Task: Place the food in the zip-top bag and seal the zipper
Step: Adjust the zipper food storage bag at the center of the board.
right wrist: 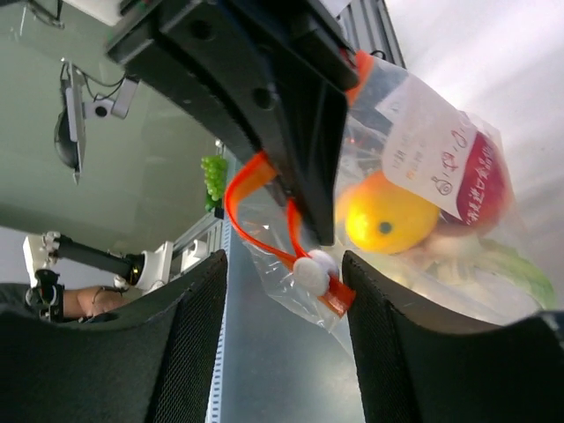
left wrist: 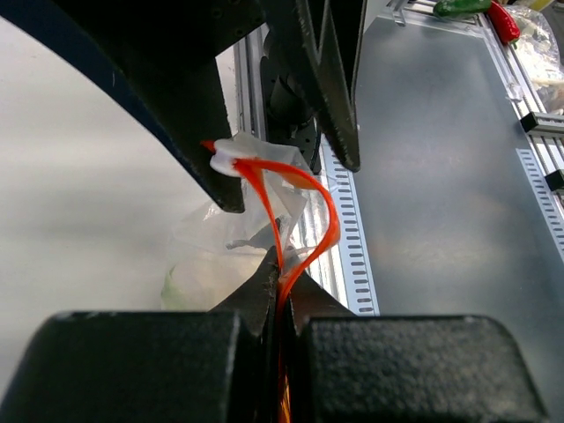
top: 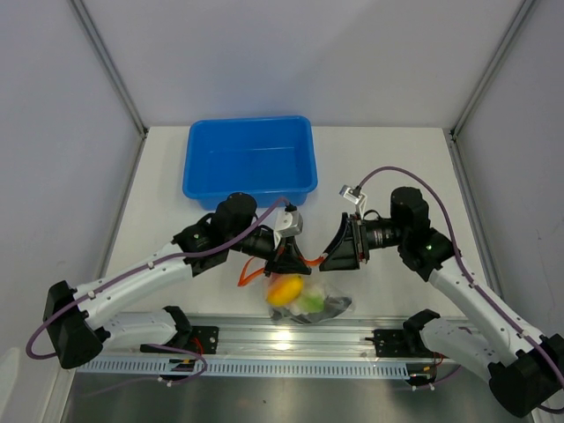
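Observation:
The clear zip-top bag (top: 308,300) hangs above the table's near edge. It holds the food: a yellow-orange piece (right wrist: 388,216), a red piece (right wrist: 486,181) and white-green cauliflower (right wrist: 493,264). My left gripper (top: 289,258) is shut on the red-orange zipper (left wrist: 328,216), which bows out in a loop beyond its jaws (left wrist: 280,264). My right gripper (top: 340,250) is open. In the right wrist view (right wrist: 282,263) its fingers stand either side of the white slider (right wrist: 313,270) at the bag's corner, not touching it. The dark grey fish-like piece is visible in the top external view.
The blue tub (top: 248,187) stands behind the grippers at the table's far side. An aluminium rail (top: 291,339) runs along the near edge under the bag. Loose green and red toy food (left wrist: 480,9) lies beyond the rail.

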Robot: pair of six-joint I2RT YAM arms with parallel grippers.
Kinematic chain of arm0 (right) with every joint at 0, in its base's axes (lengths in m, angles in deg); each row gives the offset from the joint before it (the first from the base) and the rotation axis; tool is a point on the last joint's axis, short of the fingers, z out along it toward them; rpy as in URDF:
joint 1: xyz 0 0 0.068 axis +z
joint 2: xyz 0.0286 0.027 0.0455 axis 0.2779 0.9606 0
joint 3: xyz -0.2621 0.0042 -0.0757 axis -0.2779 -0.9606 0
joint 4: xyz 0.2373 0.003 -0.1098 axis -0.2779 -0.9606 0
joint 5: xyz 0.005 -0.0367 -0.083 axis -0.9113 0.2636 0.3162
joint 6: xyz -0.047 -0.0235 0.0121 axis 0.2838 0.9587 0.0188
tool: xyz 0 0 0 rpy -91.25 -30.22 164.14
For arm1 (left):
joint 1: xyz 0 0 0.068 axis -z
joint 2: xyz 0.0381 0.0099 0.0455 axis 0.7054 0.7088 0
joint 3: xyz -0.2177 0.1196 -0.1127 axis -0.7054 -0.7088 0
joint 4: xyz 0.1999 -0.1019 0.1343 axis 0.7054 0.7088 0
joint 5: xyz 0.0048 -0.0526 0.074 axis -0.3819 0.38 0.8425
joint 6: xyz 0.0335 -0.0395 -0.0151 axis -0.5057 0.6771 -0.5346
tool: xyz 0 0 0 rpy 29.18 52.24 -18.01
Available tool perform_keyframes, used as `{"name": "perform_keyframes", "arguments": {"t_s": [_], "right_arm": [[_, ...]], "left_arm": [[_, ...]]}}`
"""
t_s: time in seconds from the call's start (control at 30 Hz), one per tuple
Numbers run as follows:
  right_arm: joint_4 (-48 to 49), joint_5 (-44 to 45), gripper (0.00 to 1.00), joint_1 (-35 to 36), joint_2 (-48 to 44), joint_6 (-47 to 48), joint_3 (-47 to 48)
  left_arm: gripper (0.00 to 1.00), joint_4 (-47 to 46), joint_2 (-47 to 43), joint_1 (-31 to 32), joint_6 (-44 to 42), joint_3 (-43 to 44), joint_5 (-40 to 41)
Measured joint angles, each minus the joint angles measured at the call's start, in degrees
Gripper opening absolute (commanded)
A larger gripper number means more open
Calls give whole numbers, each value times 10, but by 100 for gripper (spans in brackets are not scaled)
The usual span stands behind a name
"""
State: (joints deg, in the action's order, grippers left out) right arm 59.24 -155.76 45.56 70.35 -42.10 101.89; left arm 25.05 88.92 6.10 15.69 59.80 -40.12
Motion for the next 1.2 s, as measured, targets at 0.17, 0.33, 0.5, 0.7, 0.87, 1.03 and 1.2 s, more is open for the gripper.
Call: {"name": "perform_keyframes", "arguments": {"t_s": [0.17,0.33,0.5,0.7,0.87,1.03,1.2], "right_arm": [[20,-15,37,0,-4,-11,0],[23,-25,26,2,-4,-13,-1],[13,-31,28,3,-10,-4,-5],[1,-33,28,4,-15,8,-8],[-8,-32,32,7,-16,19,-9],[-33,-26,42,16,-12,40,-9],[-56,-16,33,24,2,61,-9]], "left_arm": [[1,0,6,0,0,0,-1],[1,0,6,0,0,0,-1],[0,0,6,0,0,0,-1],[1,2,8,0,-1,0,-1],[1,4,8,-1,-1,0,-1],[1,5,8,-3,-1,0,-2],[1,9,9,-4,-1,0,-2]]}}
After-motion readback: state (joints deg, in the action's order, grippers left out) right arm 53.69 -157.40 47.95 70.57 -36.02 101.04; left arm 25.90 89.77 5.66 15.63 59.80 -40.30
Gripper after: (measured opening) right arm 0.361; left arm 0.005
